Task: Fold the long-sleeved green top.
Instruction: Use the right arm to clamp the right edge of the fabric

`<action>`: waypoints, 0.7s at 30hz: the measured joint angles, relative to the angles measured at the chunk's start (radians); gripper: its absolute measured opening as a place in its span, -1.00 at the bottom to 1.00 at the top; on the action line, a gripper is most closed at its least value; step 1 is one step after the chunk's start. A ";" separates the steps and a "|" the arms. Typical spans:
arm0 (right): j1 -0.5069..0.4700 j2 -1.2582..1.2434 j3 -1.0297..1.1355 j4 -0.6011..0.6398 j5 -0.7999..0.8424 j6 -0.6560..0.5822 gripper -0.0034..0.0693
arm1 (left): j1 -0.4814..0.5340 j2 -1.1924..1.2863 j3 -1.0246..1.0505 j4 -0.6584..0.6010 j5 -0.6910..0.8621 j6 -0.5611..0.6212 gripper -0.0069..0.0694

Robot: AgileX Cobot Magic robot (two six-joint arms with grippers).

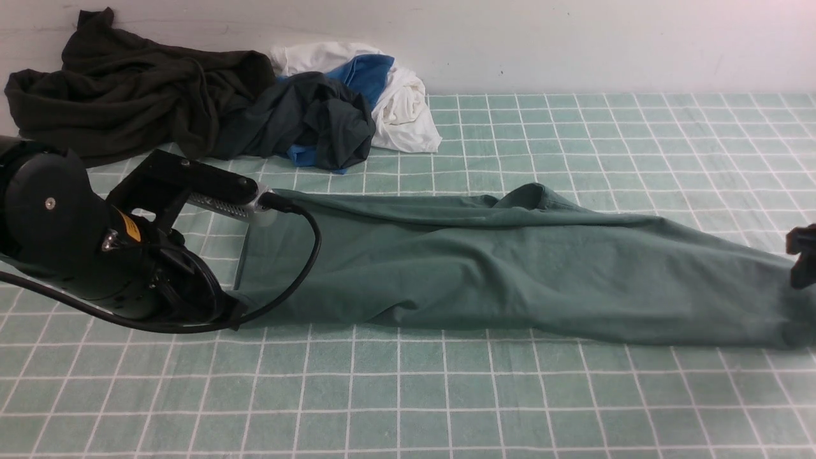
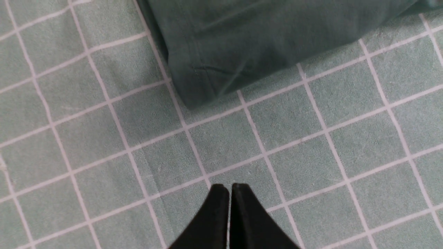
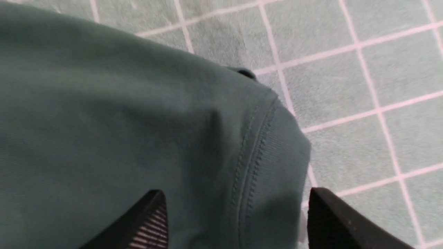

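green long-sleeved top (image 1: 510, 268) laid in a strip: right hand (image 3: 235, 193) apart astride its ribbed end, likely lining up a pinch; left hand (image 2: 230, 193) together, empty.

— Any lettering to read?
— None. Just a yellow sticker (image 1: 131, 227) on the left arm's black housing (image 1: 57, 223), too small and blurred to make out.
— Anything on the green long-sleeved top (image 1: 510, 268)?
— Nothing legible in any view.

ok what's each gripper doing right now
left gripper: closed, holding nothing
right gripper: open, fingers either side of the green long-sleeved top
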 joint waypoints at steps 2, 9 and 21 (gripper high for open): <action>0.000 0.062 0.000 0.007 -0.025 0.000 0.47 | 0.000 0.001 0.000 0.000 0.000 0.000 -0.83; 0.000 0.137 -0.010 0.063 -0.071 -0.006 0.45 | 0.000 0.002 0.000 0.000 0.002 0.001 -0.83; 0.000 0.110 -0.009 0.106 -0.016 -0.161 -0.81 | 0.000 0.003 0.000 0.003 0.002 0.001 -0.83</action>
